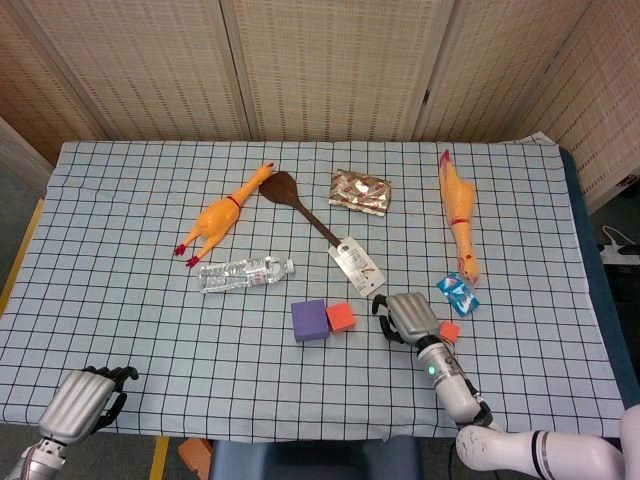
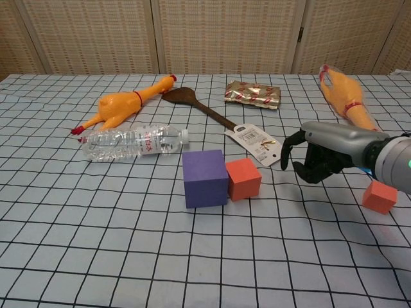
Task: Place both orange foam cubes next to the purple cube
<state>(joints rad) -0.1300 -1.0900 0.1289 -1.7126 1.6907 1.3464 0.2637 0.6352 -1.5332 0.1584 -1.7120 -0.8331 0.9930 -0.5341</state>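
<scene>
The tabletop (image 1: pixel 120 260) wears a pale cloth ruled in a dark grid. On it the purple cube (image 2: pixel 205 178) is the largest block, matte, with sharp edges. One orange cube (image 2: pixel 243 179) sits flush against its right side, smaller and lower, with soft foam corners. The second orange cube (image 2: pixel 379 196) lies well apart to the right, just beyond the right hand (image 2: pixel 323 153).

That right hand hovers between the two orange cubes, its dark fingers (image 2: pixel 307 168) curled loosely downward and apart, holding nothing. The left hand (image 1: pixel 82 400) rests at the near left edge of the tabletop with its fingers curled in on nothing; only the head view shows it.

The head view also shows a small blue packet (image 1: pixel 457 294) near the second orange cube, which the chest view hides behind the right arm.

Farther back lie two rubber chickens (image 1: pixel 222 217) (image 1: pixel 459 214), a clear water bottle (image 2: pixel 131 142), a dark wooden spatula (image 2: pixel 209 113) with a white tag whose print is too small to read, and a shiny foil packet (image 2: pixel 253 94).
</scene>
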